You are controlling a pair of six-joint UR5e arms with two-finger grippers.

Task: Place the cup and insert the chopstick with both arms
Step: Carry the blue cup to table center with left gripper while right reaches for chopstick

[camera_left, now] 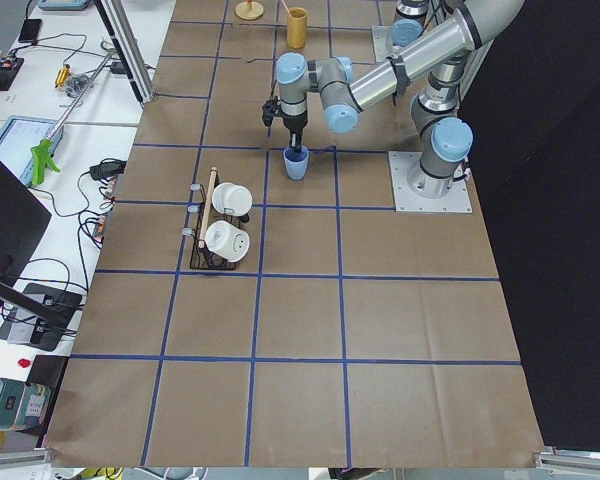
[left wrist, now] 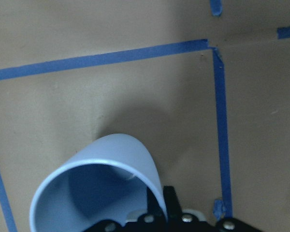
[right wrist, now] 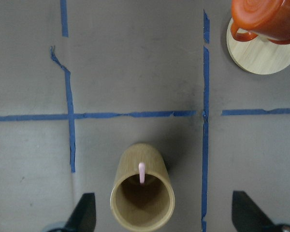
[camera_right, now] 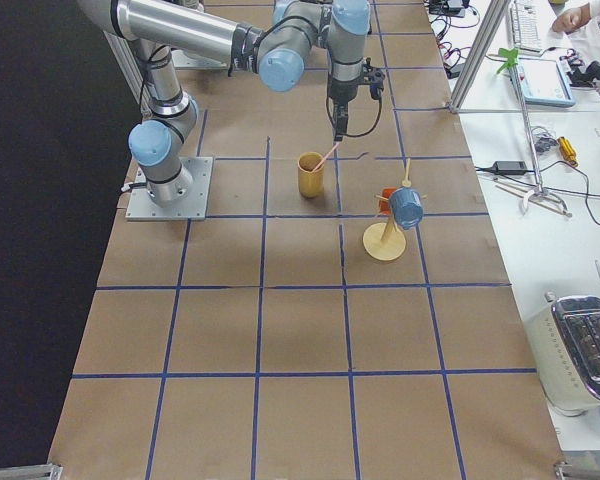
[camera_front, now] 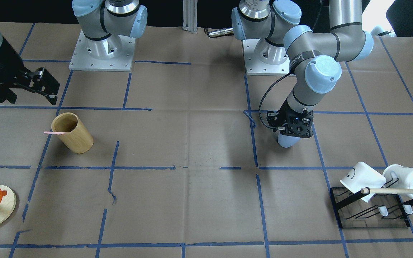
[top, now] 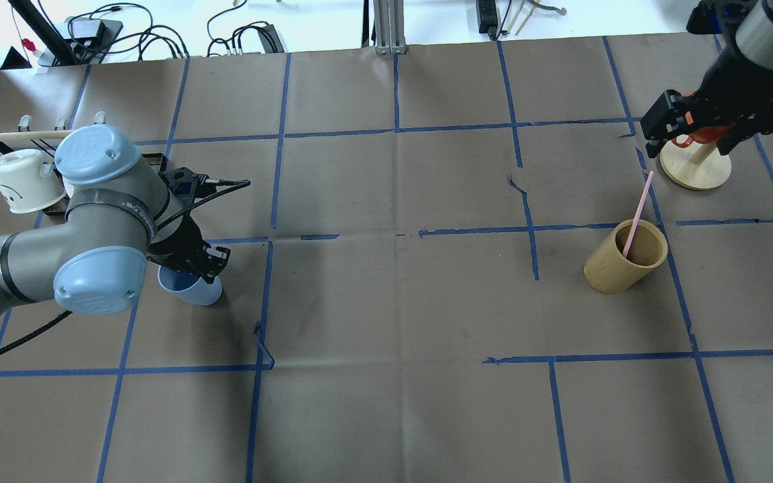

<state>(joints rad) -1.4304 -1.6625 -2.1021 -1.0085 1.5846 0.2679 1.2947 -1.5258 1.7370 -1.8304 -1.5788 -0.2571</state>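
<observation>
The left claw (left wrist: 163, 199) stands directly over the blue cup (left wrist: 111, 159). It points straight down, one finger inside the rim and the other outside. The two sit close together with the cup wall between them, so the claw reads as pinched shut on that wall.

The cup is near the mug rack (camera_front: 348, 201), one taped square over on the side towards the robot's base. Its mouth faces up and its long axis runs roughly in line with the claw. The side view suggests the base is down on the worktop (camera_front: 206, 143), but no view shows that contact clearly, and in the overhead view the cup looks slightly tipped.

That is the relation the next move depends on. If the base is seated flat, parting the fingers and lifting straight up along the cup's axis should leave it standing. If it is tipped, letting go could rock it.

Well away from the rack, at the far end of the worktop, the bamboo holder (right wrist: 140, 157) stands upright. The pink chopstick (top: 638, 208) is already in it, leaning out over the rim. The right claw (right wrist: 165, 215) hangs above the holder with its fingers spread wide to either side, gripping nothing. The left arm is by far the nearer one to the cup.
</observation>
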